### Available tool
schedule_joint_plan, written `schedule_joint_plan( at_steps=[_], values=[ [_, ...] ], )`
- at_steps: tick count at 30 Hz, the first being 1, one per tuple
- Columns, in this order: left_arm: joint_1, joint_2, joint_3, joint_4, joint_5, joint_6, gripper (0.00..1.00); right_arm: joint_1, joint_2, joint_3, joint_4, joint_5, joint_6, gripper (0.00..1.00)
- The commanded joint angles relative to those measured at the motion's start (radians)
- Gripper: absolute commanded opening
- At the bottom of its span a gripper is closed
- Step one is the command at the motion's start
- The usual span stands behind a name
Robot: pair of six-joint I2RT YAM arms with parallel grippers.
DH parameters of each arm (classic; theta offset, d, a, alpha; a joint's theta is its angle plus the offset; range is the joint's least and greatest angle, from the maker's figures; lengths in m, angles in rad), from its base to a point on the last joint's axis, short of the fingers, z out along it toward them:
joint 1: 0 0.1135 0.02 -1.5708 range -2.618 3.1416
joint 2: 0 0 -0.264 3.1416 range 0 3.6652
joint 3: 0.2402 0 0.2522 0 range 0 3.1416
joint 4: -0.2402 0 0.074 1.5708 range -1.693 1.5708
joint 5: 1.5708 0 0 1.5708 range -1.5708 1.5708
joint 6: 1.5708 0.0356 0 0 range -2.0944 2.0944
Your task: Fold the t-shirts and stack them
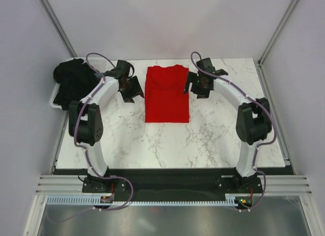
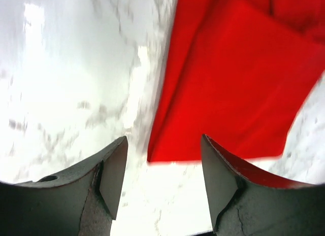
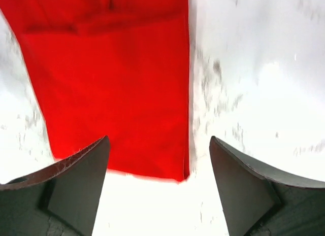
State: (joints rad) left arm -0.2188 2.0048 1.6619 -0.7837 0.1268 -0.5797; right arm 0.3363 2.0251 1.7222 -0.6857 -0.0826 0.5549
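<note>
A bright red t-shirt [image 1: 166, 94] lies folded into a tall rectangle at the middle back of the marble table. Black t-shirts [image 1: 75, 81] sit heaped at the far left. My left gripper [image 1: 133, 92] hovers just left of the red shirt, open, with nothing between its fingers; in its wrist view the shirt's corner [image 2: 238, 89] lies ahead of the left gripper [image 2: 163, 160]. My right gripper [image 1: 195, 88] hovers at the shirt's right edge, open and empty. In the right wrist view the red shirt [image 3: 111, 78] lies ahead of the right gripper [image 3: 158, 165].
The black heap rests in a white tub [image 1: 54, 105] at the table's left edge. Grey enclosure walls stand on both sides and behind. Bare marble table [image 1: 167, 144] stretches in front of the red shirt.
</note>
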Motion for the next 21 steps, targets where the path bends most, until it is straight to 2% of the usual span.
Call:
schedule_joint_plan(
  at_steps=[1, 3, 6, 9, 12, 16, 21],
  values=[
    [-0.011, -0.268, -0.242, 0.13, 0.008, -0.009, 0.66, 0.017, -0.195, -0.24, 0.142, -0.064, 0.02, 0.87],
    [-0.016, -0.325, -0.397, 0.219, 0.045, -0.04, 0.66, 0.021, -0.273, -0.394, 0.179, -0.086, 0.025, 0.87],
    [-0.028, -0.396, -0.551, 0.329, 0.082, -0.061, 0.66, 0.023, -0.339, -0.566, 0.303, -0.154, 0.036, 0.87],
    [-0.033, -0.423, -0.666, 0.461, 0.132, -0.08, 0.66, 0.024, -0.342, -0.653, 0.357, -0.219, 0.036, 0.84],
    [-0.034, -0.413, -0.724, 0.524, 0.165, -0.089, 0.66, 0.024, -0.318, -0.696, 0.431, -0.285, 0.039, 0.81],
    [-0.036, -0.39, -0.778, 0.636, 0.201, -0.101, 0.66, 0.024, -0.263, -0.713, 0.474, -0.292, 0.037, 0.76],
    [-0.05, -0.339, -0.818, 0.696, 0.206, -0.114, 0.65, 0.026, -0.192, -0.742, 0.537, -0.322, 0.05, 0.64]
  ],
)
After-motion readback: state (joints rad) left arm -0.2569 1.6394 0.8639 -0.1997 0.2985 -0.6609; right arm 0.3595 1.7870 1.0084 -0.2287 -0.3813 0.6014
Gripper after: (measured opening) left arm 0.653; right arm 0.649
